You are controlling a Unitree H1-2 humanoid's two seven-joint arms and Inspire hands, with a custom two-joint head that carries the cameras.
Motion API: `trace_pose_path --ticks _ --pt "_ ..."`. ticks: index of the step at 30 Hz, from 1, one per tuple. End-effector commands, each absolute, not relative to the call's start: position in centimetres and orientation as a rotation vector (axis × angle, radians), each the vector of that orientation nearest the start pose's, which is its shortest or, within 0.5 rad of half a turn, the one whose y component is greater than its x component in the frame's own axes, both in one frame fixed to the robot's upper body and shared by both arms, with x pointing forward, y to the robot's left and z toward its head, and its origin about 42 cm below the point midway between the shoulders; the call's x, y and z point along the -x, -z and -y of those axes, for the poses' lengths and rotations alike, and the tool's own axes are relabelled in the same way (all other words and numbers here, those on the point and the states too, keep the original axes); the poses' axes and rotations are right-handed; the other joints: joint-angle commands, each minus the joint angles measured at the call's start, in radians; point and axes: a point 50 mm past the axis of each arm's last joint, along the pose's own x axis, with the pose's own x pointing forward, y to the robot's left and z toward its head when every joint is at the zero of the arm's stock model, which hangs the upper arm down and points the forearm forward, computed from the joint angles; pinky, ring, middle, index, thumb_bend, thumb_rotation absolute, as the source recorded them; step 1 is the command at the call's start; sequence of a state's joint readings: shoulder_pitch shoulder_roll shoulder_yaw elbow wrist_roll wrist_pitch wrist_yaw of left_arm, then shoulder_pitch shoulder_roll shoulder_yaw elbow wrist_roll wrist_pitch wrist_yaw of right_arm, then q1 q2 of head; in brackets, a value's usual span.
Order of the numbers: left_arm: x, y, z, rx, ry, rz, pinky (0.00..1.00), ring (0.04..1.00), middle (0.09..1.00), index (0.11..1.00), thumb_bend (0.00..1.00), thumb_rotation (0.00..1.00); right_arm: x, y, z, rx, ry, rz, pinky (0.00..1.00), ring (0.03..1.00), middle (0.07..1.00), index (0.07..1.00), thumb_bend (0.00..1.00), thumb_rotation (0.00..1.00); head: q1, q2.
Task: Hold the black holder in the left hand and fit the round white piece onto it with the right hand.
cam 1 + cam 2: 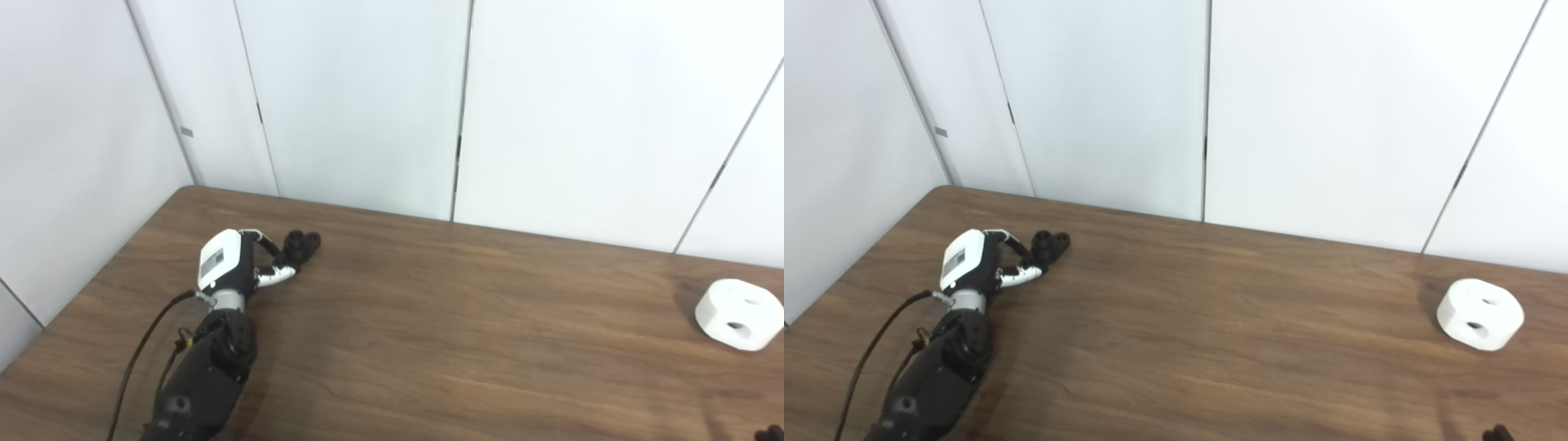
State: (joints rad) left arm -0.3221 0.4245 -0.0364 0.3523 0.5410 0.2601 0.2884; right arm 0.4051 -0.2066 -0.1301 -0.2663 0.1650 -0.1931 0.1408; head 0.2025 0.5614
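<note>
1. Two risks stand out: the left hand (245, 263) has its fingers around the black holder (302, 245) at their tips, loosely, so it may skid along the table (429, 318).
2. The round white piece (740, 313) sits far to that hand's right; the right hand (773, 434) barely shows, its state unclear.

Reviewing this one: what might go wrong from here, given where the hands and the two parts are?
1. The left hand reaches the black holder with its fingers around it, but the grip looks partial; the holder could slip or get pushed away.
2. The white piece lies far right on the table, and only a dark tip of the right hand shows at the picture's bottom corner, so its grasp may go poorly seen.
</note>
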Motion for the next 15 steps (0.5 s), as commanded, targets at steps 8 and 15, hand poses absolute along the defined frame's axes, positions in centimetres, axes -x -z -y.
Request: trace_pose_path --ticks 8,15 --pt "-35.3 -13.5 -33.1 -0.973 -0.133 -0.112 0.76 0.873 0.791 0.484 0.52 0.05 -14.5 -11.1 30.4 0.107 0.017 0.062 1.0 1.0 0.998 1.0 0.6 1.0 -0.034 0.016" --pt "-32.1 -12.7 -28.7 -0.923 0.084 -0.057 0.79 0.873 0.795 0.485 0.52 0.05 -14.7 -11.4 29.6 0.104 0.03 0.054 1.0 1.0 0.982 0.998 0.62 1.0 -0.087 0.038"
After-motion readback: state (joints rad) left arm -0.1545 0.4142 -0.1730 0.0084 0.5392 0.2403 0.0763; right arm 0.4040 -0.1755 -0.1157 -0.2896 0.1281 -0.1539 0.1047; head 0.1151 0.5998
